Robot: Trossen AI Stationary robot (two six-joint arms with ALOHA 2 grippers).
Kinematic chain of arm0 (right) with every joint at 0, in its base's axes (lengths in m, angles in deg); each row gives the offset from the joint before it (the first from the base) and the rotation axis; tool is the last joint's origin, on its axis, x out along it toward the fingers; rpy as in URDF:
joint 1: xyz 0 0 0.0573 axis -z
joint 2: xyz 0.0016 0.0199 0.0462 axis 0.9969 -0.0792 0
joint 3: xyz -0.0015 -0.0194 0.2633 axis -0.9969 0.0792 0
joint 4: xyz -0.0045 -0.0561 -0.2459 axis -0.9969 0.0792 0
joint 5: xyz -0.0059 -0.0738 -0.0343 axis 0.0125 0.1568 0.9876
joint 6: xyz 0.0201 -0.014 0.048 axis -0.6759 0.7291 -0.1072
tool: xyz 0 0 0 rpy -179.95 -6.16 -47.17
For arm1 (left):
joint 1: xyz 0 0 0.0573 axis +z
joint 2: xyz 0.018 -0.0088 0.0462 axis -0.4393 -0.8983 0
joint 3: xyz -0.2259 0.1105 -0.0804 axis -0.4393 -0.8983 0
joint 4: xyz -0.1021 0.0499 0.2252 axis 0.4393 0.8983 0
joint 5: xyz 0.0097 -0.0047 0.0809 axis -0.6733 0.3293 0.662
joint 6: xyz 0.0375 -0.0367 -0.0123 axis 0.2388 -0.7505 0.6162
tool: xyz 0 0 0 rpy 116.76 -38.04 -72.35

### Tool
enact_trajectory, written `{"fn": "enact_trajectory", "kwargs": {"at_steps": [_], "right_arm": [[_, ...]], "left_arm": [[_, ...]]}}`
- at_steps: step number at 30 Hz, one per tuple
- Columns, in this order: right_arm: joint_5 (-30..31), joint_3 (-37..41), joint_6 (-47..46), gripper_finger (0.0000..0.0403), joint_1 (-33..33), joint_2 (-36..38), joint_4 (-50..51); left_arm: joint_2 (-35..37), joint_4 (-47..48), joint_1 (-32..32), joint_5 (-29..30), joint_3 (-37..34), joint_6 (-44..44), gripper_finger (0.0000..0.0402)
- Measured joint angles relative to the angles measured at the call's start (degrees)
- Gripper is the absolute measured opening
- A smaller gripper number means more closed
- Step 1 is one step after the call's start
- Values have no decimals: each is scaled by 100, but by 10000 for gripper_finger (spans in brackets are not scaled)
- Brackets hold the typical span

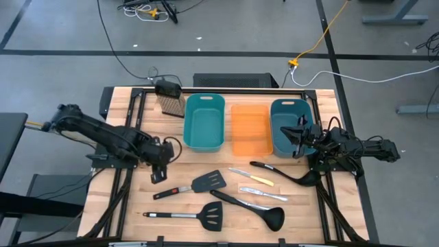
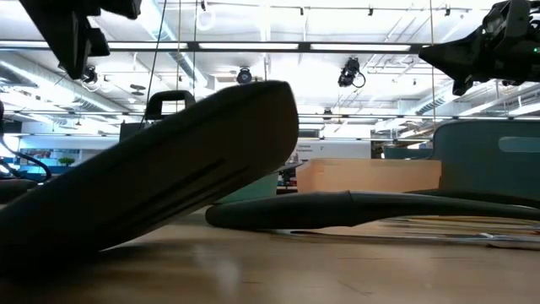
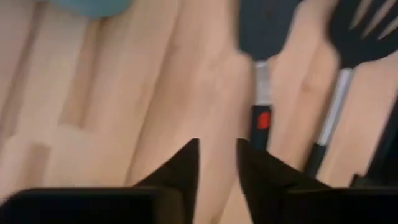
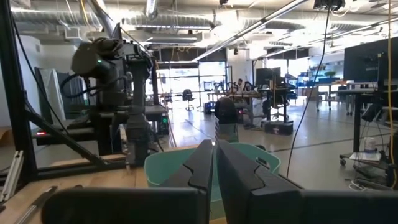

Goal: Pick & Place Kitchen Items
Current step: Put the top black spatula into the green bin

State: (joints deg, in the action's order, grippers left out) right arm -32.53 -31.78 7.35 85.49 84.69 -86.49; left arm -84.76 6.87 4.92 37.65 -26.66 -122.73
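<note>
Left gripper [image 1: 159, 171], fingers slightly apart and empty, hovers left of the red-and-black-handled spatula [image 1: 192, 186] on the bench [image 1: 123, 206]; right gripper [image 1: 296, 135], fingers together, hangs over the right teal bin [image 1: 282, 110]

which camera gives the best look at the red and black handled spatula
The high view: the red-and-black-handled spatula lies whole on the table, untouched. The left wrist view catches only part of it, blurred. In the low view I cannot tell it apart; the right wrist view misses it.

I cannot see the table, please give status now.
Left end effector open, empty, beside red-and-black spatula. Right end effector shut, empty, over teal bin. Nothing blocking.
</note>
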Motion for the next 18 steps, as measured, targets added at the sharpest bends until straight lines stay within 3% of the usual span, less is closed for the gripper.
{"fn": "enact_trajectory", "kwargs": {"at_steps": [5,8,18], "right_arm": [[-7,0,-15,32,0,0,0],[-3,0,-13,32,0,0,0],[3,0,-11,32,0,0,2]], "left_arm": [[-350,-629,-410,68,0,-281,235],[-653,-659,-633,110,0,-470,272],[-1253,-885,-1500,814,0,-1192,297]]}}
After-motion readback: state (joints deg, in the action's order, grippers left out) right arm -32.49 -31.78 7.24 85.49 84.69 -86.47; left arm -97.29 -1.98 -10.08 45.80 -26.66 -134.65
